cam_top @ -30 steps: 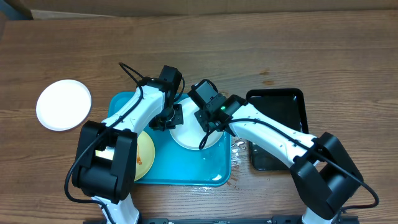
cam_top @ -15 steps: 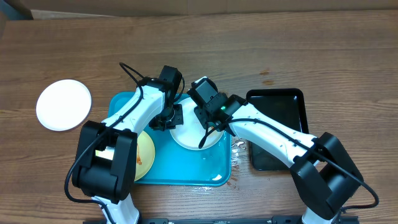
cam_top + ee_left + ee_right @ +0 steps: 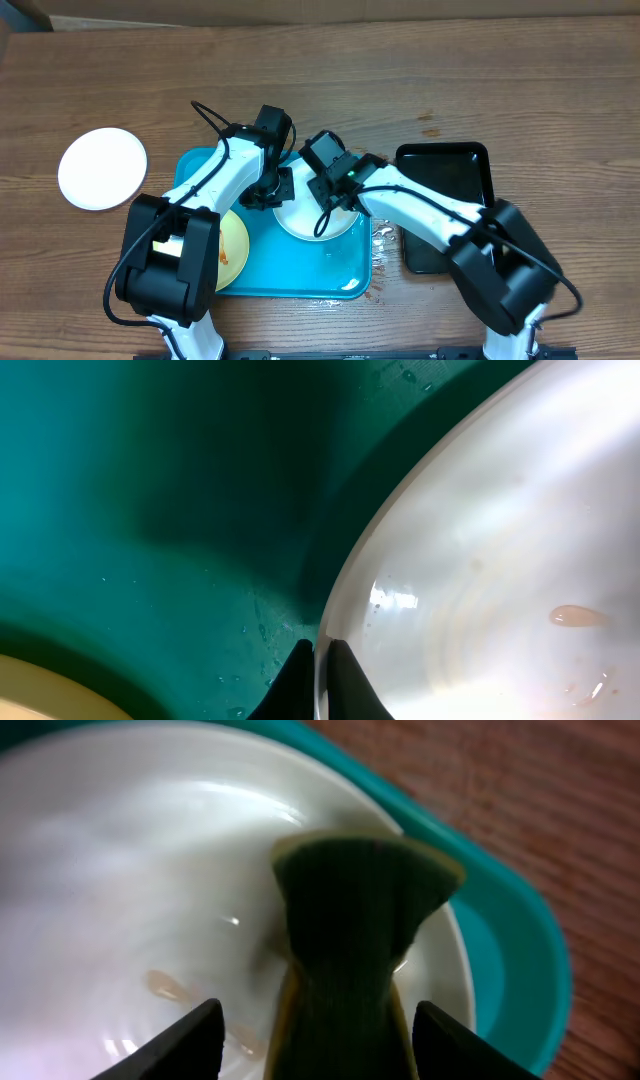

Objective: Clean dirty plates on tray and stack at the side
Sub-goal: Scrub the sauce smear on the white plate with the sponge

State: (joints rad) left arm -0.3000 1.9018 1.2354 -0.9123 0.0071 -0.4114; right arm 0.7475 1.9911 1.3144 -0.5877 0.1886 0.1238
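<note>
While the left gripper (image 3: 320, 663) clamps the rim of the white plate (image 3: 480, 550), the right gripper (image 3: 320, 1023) hangs over it, jaws apart.
The plate lies on the cyan tray (image 3: 300, 275) — a green-and-yellow sponge (image 3: 350, 910) stands on it between those open jaws, with a gap on one side; a pale yellow plate (image 3: 233, 250) shares the tray.

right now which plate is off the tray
The white plate alone on the table, left of the tray; the other two lie in it.
</note>
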